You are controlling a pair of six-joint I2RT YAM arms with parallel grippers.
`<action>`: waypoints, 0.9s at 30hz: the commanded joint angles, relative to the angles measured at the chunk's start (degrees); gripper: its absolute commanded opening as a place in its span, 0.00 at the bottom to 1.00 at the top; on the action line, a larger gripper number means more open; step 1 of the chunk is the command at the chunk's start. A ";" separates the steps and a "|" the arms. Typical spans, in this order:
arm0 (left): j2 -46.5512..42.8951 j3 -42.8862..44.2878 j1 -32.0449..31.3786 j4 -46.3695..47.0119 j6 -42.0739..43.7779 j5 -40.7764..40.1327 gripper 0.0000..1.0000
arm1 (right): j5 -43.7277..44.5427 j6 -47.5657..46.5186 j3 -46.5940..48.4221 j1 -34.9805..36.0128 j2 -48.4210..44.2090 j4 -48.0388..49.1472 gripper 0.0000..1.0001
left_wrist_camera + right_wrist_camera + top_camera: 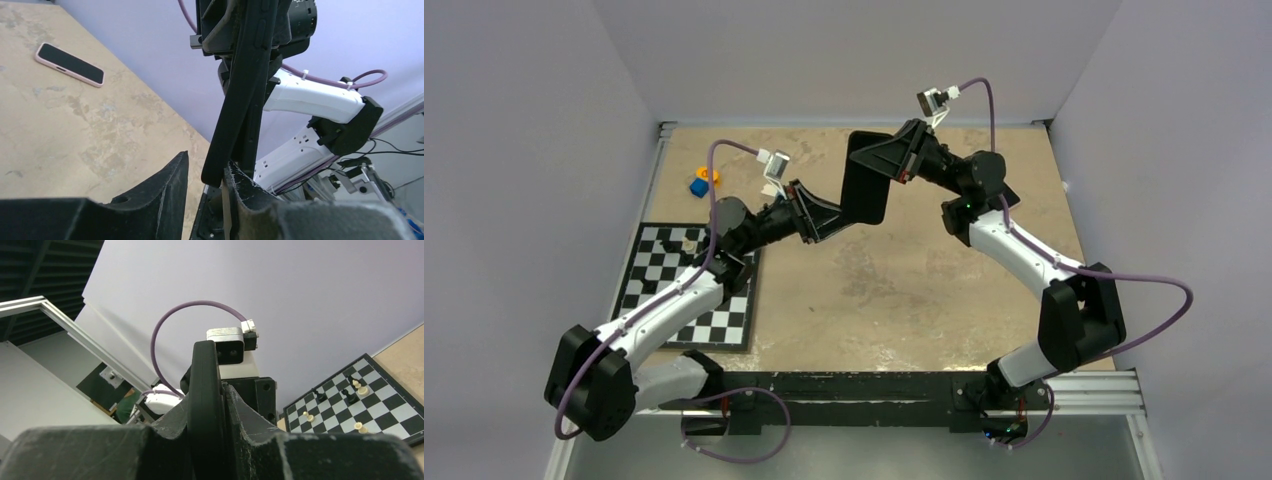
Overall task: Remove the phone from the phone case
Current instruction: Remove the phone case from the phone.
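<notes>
The black phone case [867,185] with the phone in it hangs edge-on in the air over the middle of the table. My right gripper [894,155] is shut on its upper end, and the case's rounded edge [204,370] is clamped between the fingers of this gripper [204,400]. In the left wrist view the lower end [235,120] splits into two black layers. The left layer's tip sits between the jaws of my left gripper [207,159], against the right finger [245,185]. The left finger [170,180] stands apart from it. I cannot tell which layer is the phone.
A chessboard [689,290] with a few pieces lies at the left, under my left arm, and shows too in the right wrist view [360,405]. Small blue and orange toys [702,182] sit at the back left. A pink-cased phone [70,64] lies flat on the table.
</notes>
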 commanded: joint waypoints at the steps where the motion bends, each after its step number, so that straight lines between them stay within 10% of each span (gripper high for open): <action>1: 6.86 0.77 2.54 7.76 -5.34 -9.24 0.31 | -4.68 12.84 2.41 7.20 -1.75 6.19 0.00; 7: 8.68 1.21 2.46 1.03 -0.15 -19.51 0.00 | -3.77 13.55 3.66 8.37 -1.49 6.66 0.00; 16: 6.43 2.83 0.06 -18.42 12.64 -52.53 0.00 | 3.32 21.76 4.05 8.35 -0.02 19.72 0.00; 27: 1.67 -0.47 0.81 -13.32 10.98 -35.21 0.07 | 3.40 20.27 1.18 6.50 0.80 18.86 0.00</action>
